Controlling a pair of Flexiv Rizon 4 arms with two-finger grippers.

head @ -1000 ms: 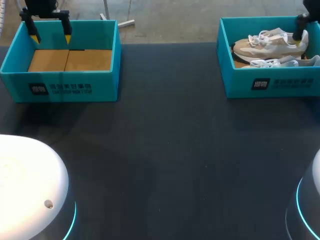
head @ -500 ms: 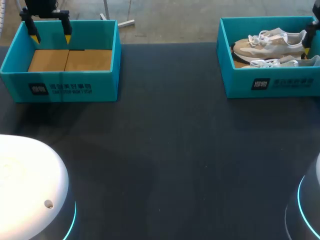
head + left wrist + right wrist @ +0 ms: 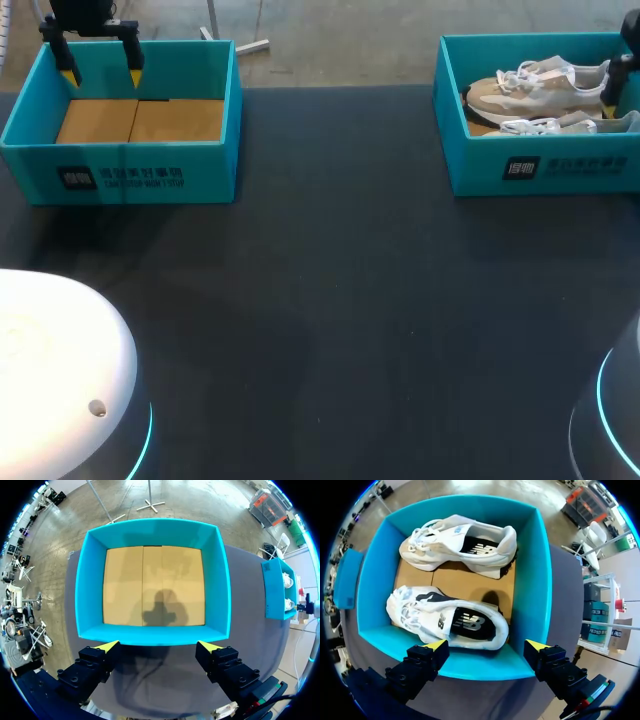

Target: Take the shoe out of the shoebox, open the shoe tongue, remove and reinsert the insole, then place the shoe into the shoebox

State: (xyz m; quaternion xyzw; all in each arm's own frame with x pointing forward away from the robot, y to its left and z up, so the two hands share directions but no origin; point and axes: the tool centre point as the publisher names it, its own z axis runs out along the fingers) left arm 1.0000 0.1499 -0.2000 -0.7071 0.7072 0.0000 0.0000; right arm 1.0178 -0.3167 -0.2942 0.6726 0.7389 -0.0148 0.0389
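The near shoe (image 3: 445,617) and far shoe (image 3: 460,542) lie side by side in the right shoebox (image 3: 540,165). Their long axes run along the box, toes toward the table's middle. The right gripper (image 3: 486,645) hovers above, spread wide and empty. The left gripper (image 3: 157,645) gapes, holding nothing, over the other box (image 3: 150,530).

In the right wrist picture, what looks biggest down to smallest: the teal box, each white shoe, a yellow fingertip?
1. Teal cardboard shoebox.
2. The two white lace-up trainers, near shoe and far shoe, look alike; being closer to the camera may flatter the near one.
3. Yellow fingertip.
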